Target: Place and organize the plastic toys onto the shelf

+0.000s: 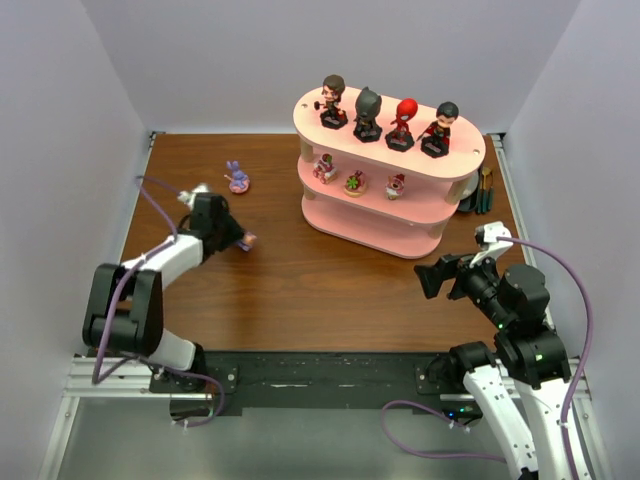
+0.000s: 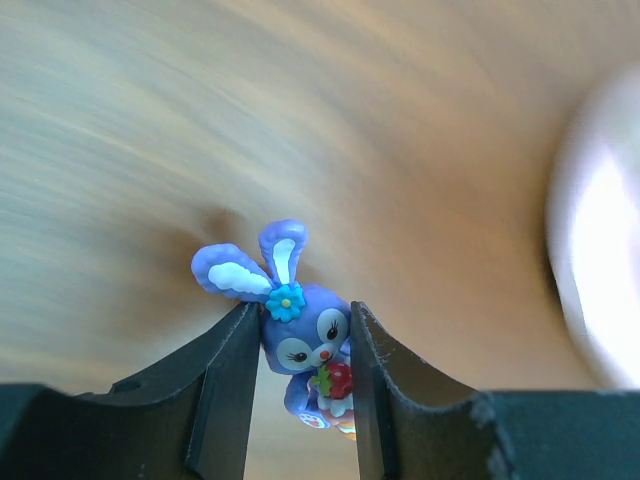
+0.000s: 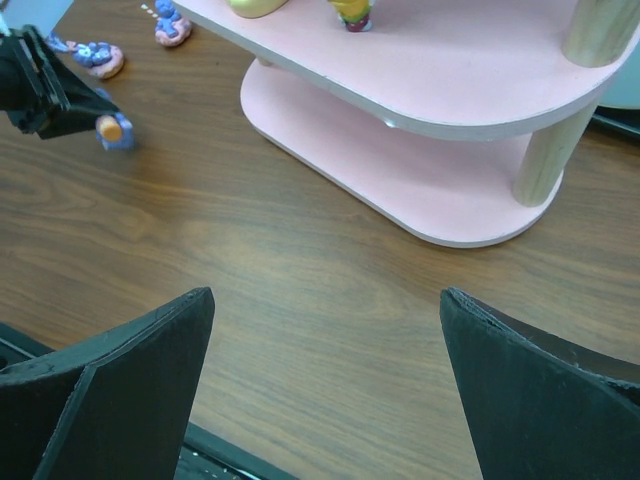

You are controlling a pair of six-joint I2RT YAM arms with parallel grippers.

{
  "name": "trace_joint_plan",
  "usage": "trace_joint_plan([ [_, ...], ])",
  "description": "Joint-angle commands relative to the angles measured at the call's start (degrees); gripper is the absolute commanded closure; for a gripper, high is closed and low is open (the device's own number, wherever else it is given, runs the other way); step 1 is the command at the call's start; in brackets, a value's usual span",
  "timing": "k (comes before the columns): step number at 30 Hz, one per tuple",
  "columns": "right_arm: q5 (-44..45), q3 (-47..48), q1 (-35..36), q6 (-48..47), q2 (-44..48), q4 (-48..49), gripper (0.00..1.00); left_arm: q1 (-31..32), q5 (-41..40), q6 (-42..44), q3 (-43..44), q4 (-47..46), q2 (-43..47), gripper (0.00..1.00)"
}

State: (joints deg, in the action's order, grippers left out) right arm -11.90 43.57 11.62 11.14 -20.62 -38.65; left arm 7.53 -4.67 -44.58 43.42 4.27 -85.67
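The shelf (image 1: 455, 165) stands at the back right. Its cream top board carries the brown-haired (image 1: 332, 102), black-masked (image 1: 368, 113), red-masked (image 1: 402, 123) and black-haired (image 1: 440, 128) figurines. Three tiny toys (image 1: 356, 182) stand on the pink middle board. My left gripper (image 1: 243, 240) is shut on a purple-blue long-eared creature (image 2: 300, 340) holding a strawberry, low over the table left of the shelf. Another purple creature (image 1: 238, 180) lies behind it; the right wrist view shows two on the table (image 3: 100, 58) (image 3: 172, 28). My right gripper (image 3: 325, 295) is open and empty in front of the shelf.
Dark pens (image 1: 482, 190) lie behind the shelf's right end. The shelf's bottom pink board (image 3: 400, 180) and a wooden post (image 3: 545, 155) are just ahead of the right gripper. White walls surround the brown table (image 1: 300, 290).
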Motion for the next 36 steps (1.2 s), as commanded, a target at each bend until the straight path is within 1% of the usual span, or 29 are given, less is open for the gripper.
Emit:
trace_joint_plan([
  [1,-4.43,1.77,0.16,-0.06,-1.61,-0.71,0.02,10.63,9.47,19.14,-2.62,5.04,9.1,0.85],
  [3,-5.93,2.04,0.16,-0.15,-2.31,-1.51,0.01,13.64,12.56,22.24,-3.95,4.87,12.53,0.86],
  [4,-6.98,2.22,0.16,0.11,-2.58,-1.51,0.02,16.96,13.71,25.21,-5.0,4.69,13.59,0.87],
  [5,-9.87,2.13,0.16,0.46,-3.36,-1.43,0.02,18.91,14.42,26.55,-5.62,4.0,15.51,0.87],
  [6,-11.37,2.13,0.16,1.6,-3.89,-1.42,0.02,20.84,14.6,27.86,-6.23,3.47,16.49,0.89],
  [7,-13.48,1.87,0.16,2.3,-4.42,-1.16,0.02,24.77,14.08,30.14,-7.11,2.94,17.37,0.9],
  [9,-18.75,1.17,0.16,5.02,-5.83,-0.46,0.02,28.84,13.63,31.83,-7.56,1.18,19.22,0.9],
  [10,-19.99,0.12,0.07,6.17,-6.18,0.67,0.02,33.21,12.76,33.23,-7.56,-0.04,19.57,0.9],
  [11,-22.18,-0.41,0.16,8.44,-6.62,1.38,0.02,35.51,12.14,33.85,-7.39,-0.58,20.1,0.9],
  [12,-23.16,-0.85,0.16,9.51,-6.8,2.08,0.02,37.8,11.35,34.55,-7.21,-1.19,20.01,0.9],
  [13,-23.78,-1.64,0.16,10.48,-6.89,3.31,0.03,42.26,10.48,36.47,-6.6,-2.24,20.1,0.9],
  [15,-25.44,-2.35,0.16,12.76,-6.89,4.37,0.03,46.59,9.33,38.15,-5.98,-3.39,19.31,0.9],
  [16,-25.71,-3.31,0.07,13.29,-6.89,5.16,0.03,50.27,8.19,39.73,-5.11,-5.31,18.96,0.9],
  [18,-26.06,-4.89,0.07,14.35,-7.06,5.17,0.05,53.54,7.05,41.06,-4.22,-6.46,17.73,0.9],
  [19,-25.98,-5.42,0.16,14.61,-7.15,5.08,0.05,56.16,5.65,42.19,-3.44,-7.6,17.38,0.9],
  [23,-26.86,-9.02,0.16,16.89,-5.75,7.18,0.09,60.67,3.0,44.22,-1.24,-9.63,15.45,0.9],
  [25,-28.26,-11.3,0.16,19.0,-5.05,9.72,0.14,62.25,1.34,44.31,0.69,-9.72,14.39,0.91],
  [29,-29.14,-13.95,0.16,20.94,-4.52,12.28,0.23,63.48,1.33,44.31,3.16,-10.69,11.5,0.91],
  [30,-29.32,-14.39,0.25,21.12,-4.51,12.46,0.26,63.49,1.33,44.31,3.6,-10.95,11.05,0.91],
  [36,-30.2,-17.46,0.69,22.17,-3.81,15.44,0.32,63.57,1.76,42.12,5.62,-12.62,8.15,0.91],
])
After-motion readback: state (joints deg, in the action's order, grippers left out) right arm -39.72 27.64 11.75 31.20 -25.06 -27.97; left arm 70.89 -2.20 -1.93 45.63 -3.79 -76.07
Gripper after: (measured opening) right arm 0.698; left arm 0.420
